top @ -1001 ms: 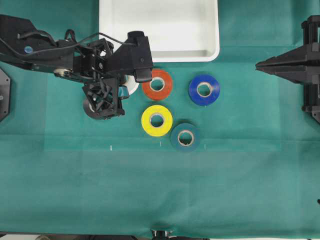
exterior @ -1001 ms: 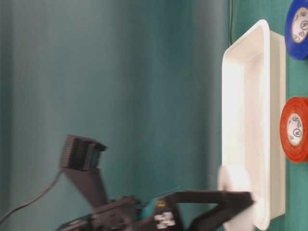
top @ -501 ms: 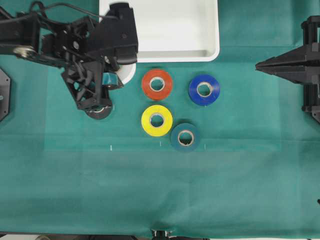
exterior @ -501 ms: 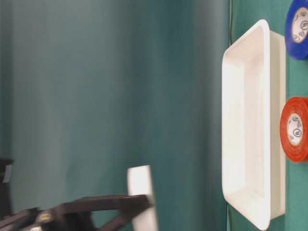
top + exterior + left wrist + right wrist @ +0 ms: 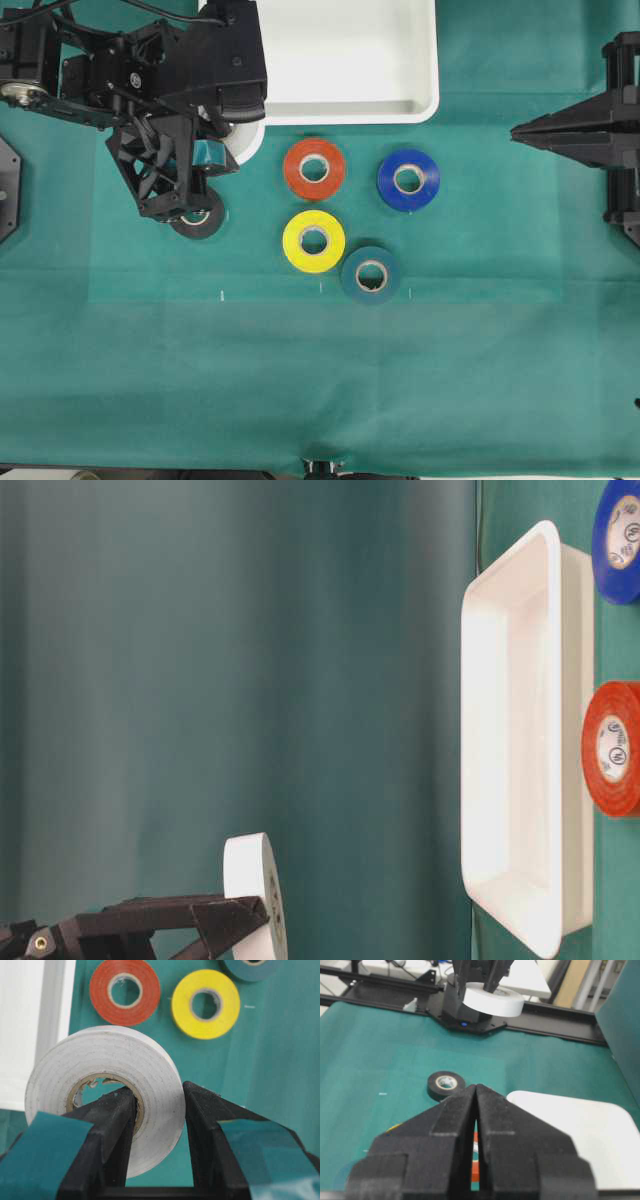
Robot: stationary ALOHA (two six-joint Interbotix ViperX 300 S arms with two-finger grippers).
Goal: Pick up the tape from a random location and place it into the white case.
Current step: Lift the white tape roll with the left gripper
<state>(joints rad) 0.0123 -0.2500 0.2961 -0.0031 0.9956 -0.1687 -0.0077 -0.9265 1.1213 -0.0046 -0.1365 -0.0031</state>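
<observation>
Our left gripper (image 5: 159, 1125) is clamped on the tape (image 5: 107, 1087), one finger (image 5: 112, 1130) inside the core and the other against the outer face, so the roll hangs in the air, off the cloth. We see a white ring, its side slightly ridged with wound layers, around a pale cardboard core whose inner edge looks a little frayed. From the table-level view the tape (image 5: 252, 890) stands on edge, well apart from the white case (image 5: 525, 750); from the right wrist view it (image 5: 494, 1000) floats flat above the table with the black roll (image 5: 445, 1084) lying below it. Overhead, only a white sliver of the tape (image 5: 246, 140) shows under our left arm, just beside the case's (image 5: 420, 105) near left corner. Our right gripper (image 5: 476, 1110) sits with its jaws pressed together, holding nothing.

Compared with a second ago, we have lifted the roll: then it sat low against the case's rim in the table-level view, and now it is much higher. Overhead, the arm has drawn back toward the upper left.
</observation>
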